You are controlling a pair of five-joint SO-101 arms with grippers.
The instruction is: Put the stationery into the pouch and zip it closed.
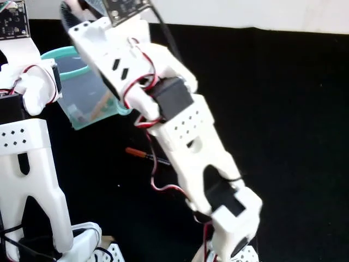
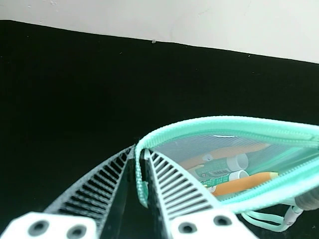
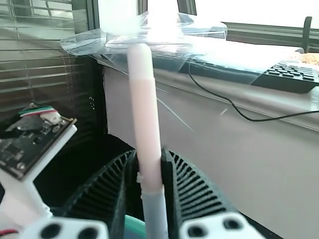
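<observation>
Already several pieces sit inside the pouch (image 2: 219,121): through its mesh wall an orange pencil (image 2: 244,183) and a green-and-white pen (image 2: 219,170) show, with at least one more stick behind them. The left gripper (image 2: 140,158) is clamped on the pouch's teal zipper rim at one end, holding the mouth open, so the zip is plainly undone along its whole visible length. The right gripper (image 3: 148,160) is closed around a pale pink pen (image 3: 142,99), gripping it low on the barrel with the long end pointing away from the pouch. A sliver of teal beneath its fingers suggests it hangs just above the pouch mouth, and the high view agrees, with that arm stretched over the pouch. I judge this pen to be on the point of going in, not yet released. On the black table (image 1: 283,109), well apart from the pouch on the side toward the arm bases, lies an orange-red pen (image 1: 139,153), untouched. So what is left, as I read it: drop the pink pen in, fetch and load the orange-red one, then pull the zipper shut, whose slider I cannot make out for certain
</observation>
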